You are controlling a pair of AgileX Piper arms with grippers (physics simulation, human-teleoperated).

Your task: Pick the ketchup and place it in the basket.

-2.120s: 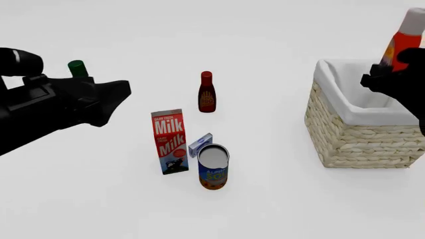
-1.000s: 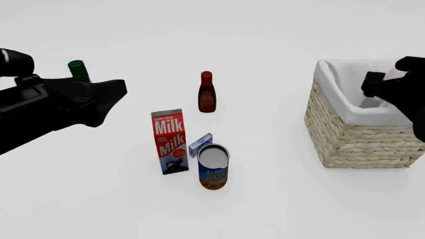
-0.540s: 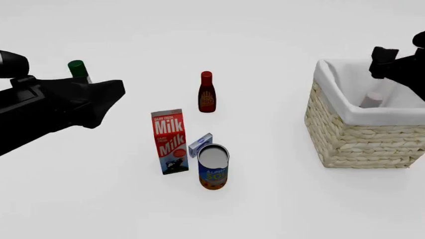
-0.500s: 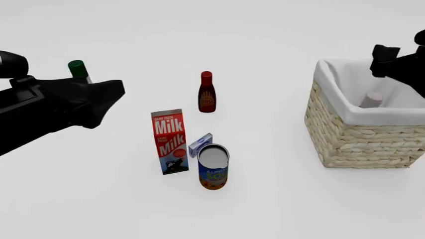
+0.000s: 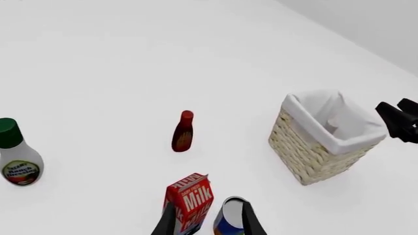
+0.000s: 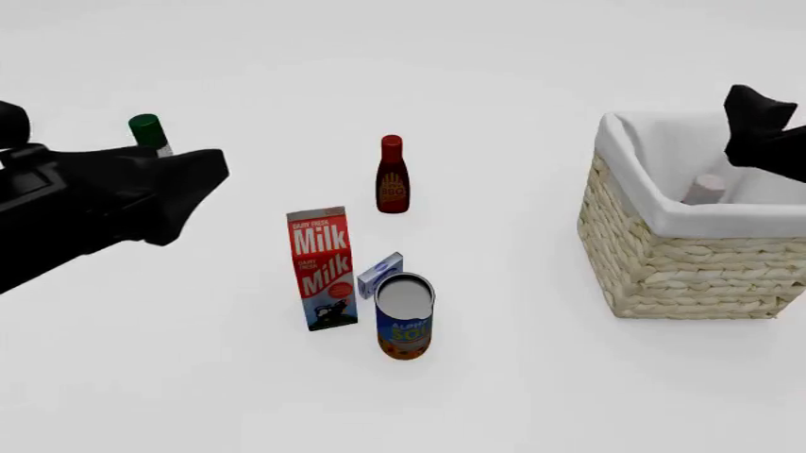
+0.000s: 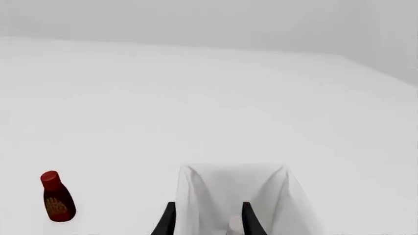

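The ketchup lies down inside the basket (image 6: 680, 247); only its pale white cap (image 6: 708, 186) peeks over the cloth lining, and the cap (image 7: 235, 226) also shows between my right fingers in the right wrist view. My right gripper (image 6: 746, 127) hovers above the basket's far right corner, open and holding nothing. The wicker basket (image 5: 313, 152) with its white lining (image 7: 235, 193) stands at the table's right. My left gripper (image 6: 202, 179) hangs over the left side, open and empty, its fingers (image 5: 251, 221) framing the milk carton.
A dark red bottle (image 6: 392, 176) stands mid-table. A milk carton (image 6: 321, 268), a small blue box (image 6: 377, 275) and a soup can (image 6: 405, 317) cluster in front of it. A white bottle with a green cap (image 5: 16, 159) sits far left, behind my left arm.
My right gripper lowered the ketchup into the basket, let it go, and has since risen up and to the right, empty. My left arm drifted slightly left.
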